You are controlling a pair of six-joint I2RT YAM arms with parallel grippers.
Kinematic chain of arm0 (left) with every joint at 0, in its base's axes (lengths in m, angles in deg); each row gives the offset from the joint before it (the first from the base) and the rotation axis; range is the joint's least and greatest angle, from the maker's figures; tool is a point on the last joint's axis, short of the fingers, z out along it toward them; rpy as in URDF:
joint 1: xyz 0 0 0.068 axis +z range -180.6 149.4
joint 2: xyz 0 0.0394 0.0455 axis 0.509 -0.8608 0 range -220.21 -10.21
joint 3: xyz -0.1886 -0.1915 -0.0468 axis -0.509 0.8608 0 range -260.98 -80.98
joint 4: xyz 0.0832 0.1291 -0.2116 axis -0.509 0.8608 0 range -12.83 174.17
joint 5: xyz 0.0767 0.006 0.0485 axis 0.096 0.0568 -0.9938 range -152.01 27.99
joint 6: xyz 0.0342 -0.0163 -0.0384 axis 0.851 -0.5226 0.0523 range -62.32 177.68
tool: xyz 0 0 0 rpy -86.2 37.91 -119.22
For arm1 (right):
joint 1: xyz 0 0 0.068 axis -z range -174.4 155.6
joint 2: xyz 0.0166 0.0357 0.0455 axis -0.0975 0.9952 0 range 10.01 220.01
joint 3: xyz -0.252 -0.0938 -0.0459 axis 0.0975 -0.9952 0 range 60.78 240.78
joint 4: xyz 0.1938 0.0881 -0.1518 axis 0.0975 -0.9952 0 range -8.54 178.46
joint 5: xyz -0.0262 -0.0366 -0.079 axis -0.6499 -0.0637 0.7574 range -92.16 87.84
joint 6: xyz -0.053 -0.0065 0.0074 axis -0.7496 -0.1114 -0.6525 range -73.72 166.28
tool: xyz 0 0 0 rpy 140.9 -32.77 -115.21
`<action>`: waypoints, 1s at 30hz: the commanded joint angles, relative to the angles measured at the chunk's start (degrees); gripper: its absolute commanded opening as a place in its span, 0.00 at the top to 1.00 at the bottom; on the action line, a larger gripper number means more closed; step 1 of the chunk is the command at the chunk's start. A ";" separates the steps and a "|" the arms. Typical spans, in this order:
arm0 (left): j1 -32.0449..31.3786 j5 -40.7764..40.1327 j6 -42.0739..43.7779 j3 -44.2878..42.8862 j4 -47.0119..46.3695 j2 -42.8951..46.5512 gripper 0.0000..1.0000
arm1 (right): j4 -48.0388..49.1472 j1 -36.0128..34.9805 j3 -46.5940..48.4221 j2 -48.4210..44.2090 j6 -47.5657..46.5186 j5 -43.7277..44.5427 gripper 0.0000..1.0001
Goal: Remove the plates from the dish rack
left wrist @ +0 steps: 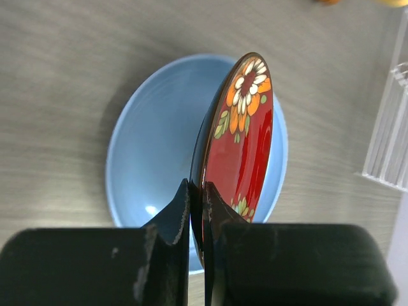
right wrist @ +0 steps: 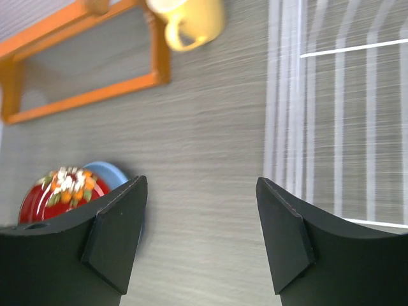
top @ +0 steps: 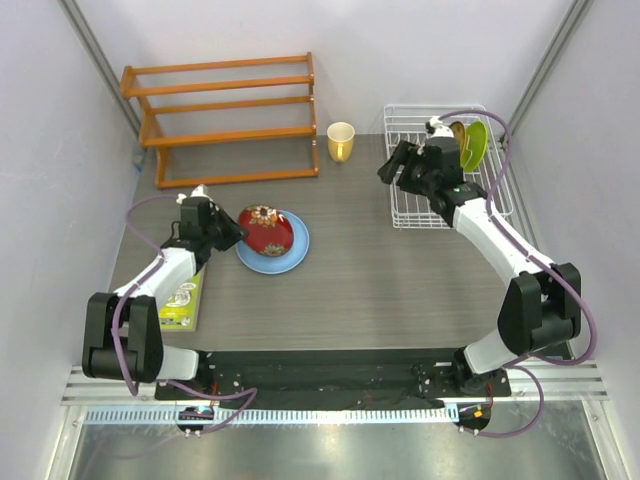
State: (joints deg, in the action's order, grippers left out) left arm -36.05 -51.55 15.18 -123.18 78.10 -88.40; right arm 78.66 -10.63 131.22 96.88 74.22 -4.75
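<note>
While the left end effector (left wrist: pixel 197 194) clamps the red patterned plate (left wrist: pixel 239 146) by its rim, the right end effector (right wrist: pixel 201 183) gapes open.
Red plate tilts over the light blue plate (left wrist: pixel 153 140), pointing toward the worktop's right edge; in the far-right dish rack (top: pixel 415 222), the green plate (top: pixel 477 145) stands upright and the right arm half hides the yellow-brown plate (top: pixel 459 133).

Glossy red plate (left wrist: pixel 245 153), wire dish rack (top: pixel 408 216)

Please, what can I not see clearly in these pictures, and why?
Top view: the right arm hides most of the yellow-brown plate in the dish rack; its pattern is unreadable.
Right wrist view: the rack is blurred and cut by the edge; no plate in it shows.
Left wrist view: the left end effector covers the lower rim of the red plate.
</note>
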 commanded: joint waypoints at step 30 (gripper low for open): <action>0.18 -1.14 4.09 -7.02 4.70 -4.97 0.27 | -10.76 10.34 20.87 15.76 -18.79 30.00 0.25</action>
State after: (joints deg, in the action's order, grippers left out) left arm -35.99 -48.97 16.69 -127.07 80.96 -98.68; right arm 66.73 -0.53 146.25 109.52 60.04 16.40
